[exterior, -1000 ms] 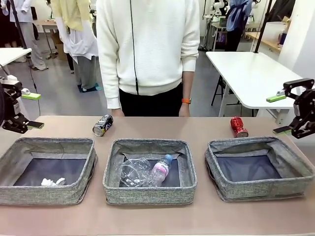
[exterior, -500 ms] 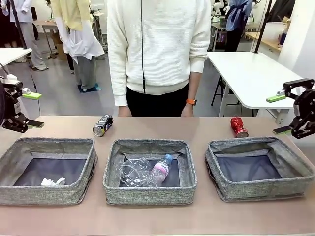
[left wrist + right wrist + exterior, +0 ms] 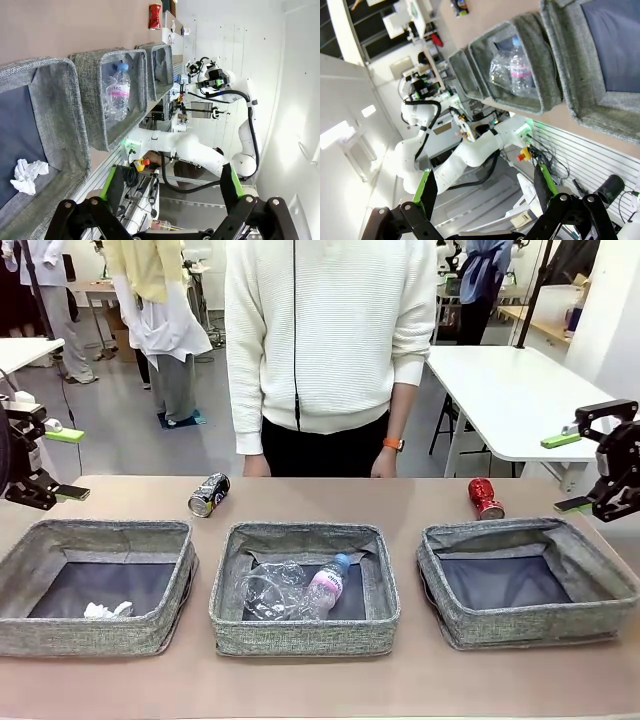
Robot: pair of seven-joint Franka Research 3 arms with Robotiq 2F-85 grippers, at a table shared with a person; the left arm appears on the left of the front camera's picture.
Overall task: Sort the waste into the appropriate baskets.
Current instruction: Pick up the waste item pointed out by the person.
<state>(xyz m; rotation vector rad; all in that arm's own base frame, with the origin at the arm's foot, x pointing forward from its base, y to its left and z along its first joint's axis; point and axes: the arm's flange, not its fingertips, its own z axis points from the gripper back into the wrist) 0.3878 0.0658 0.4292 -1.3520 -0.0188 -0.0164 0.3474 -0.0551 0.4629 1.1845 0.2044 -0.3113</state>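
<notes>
Three grey baskets stand in a row: the left basket [image 3: 100, 531], the middle basket [image 3: 300, 534] and the right basket [image 3: 500, 530]. A crumpled paper ball [image 3: 107, 610] [image 3: 27, 175] lies in the left one. The pink-labelled bottle [image 3: 328, 585] [image 3: 117, 92] [image 3: 520, 72] and the clear cup [image 3: 266, 590] lie in the middle one. On the table behind the baskets lie a black-silver can [image 3: 208, 494] and a red can [image 3: 486, 498] [image 3: 155, 9]. My left gripper [image 3: 66, 465] [image 3: 170, 185] hangs open at the table's left end. At the right end my right gripper [image 3: 566, 472] [image 3: 485, 187] is open too, holding nothing.
A person in a white sweater [image 3: 320, 330] stands at the far edge, hands hanging just behind the table. The right basket's dark bottom [image 3: 500, 580] is bare. A white table [image 3: 510, 390] stands behind at the right.
The person has shifted a little to the right. Both arms and all the waste stay where they were.
</notes>
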